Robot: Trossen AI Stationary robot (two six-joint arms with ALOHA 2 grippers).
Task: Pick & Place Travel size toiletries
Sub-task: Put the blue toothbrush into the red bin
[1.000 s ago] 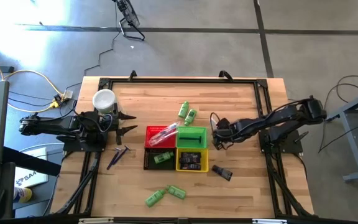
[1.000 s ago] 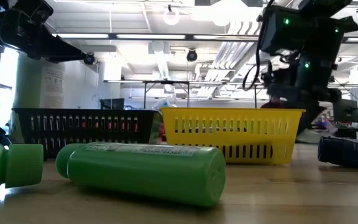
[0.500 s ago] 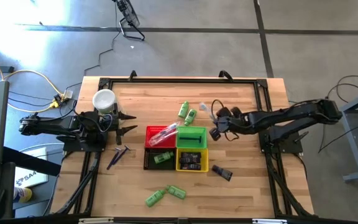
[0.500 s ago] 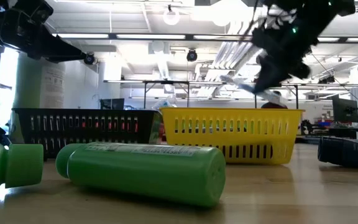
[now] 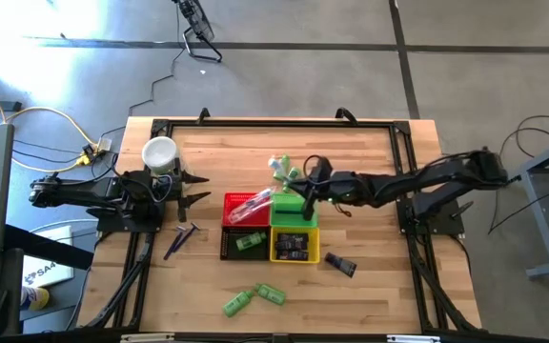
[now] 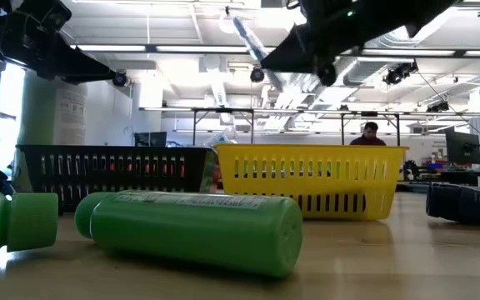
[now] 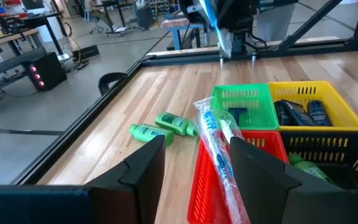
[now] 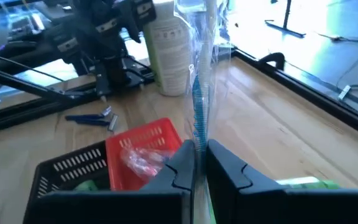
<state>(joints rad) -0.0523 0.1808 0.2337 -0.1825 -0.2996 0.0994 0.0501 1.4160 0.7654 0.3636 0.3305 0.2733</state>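
Observation:
My right gripper [image 5: 301,183] hovers over the green basket [image 5: 294,213], shut on a clear-wrapped blue toothbrush [image 8: 199,74] that juts out past its fingertips; the low view shows the toothbrush [image 6: 252,46] high in the air. At the table's left edge my left gripper [image 5: 193,189] waits open with nothing between its fingers [image 7: 148,171]. Another wrapped toothbrush [image 7: 219,149] leans out over the rim of the red basket [image 5: 246,211]. Green mini bottles lie on the far side [image 5: 286,171] and the near side [image 5: 254,298] of the baskets. My right gripper pinches the wrapped toothbrush between its two fingers at the packet's lower end [image 8: 197,140]. The fingers come nearly level from the table's right. The packet sticks out beyond the fingertips, slanting up toward the far left, clear of table and baskets.
A black basket [image 5: 244,244] with a green bottle and a yellow basket [image 5: 294,246] with dark tubes stand at the near side. A dark tube [image 5: 341,265] lies to their right, two blue razors [image 5: 181,238] to their left. A white canister [image 5: 160,152] stands by the left arm.
My right gripper has risen and moved toward the table's left, from beside the green basket to above it. It has tipped from pointing down to nearly level, staying shut. The wrapped toothbrush has gone up with it and now slants high above the baskets.

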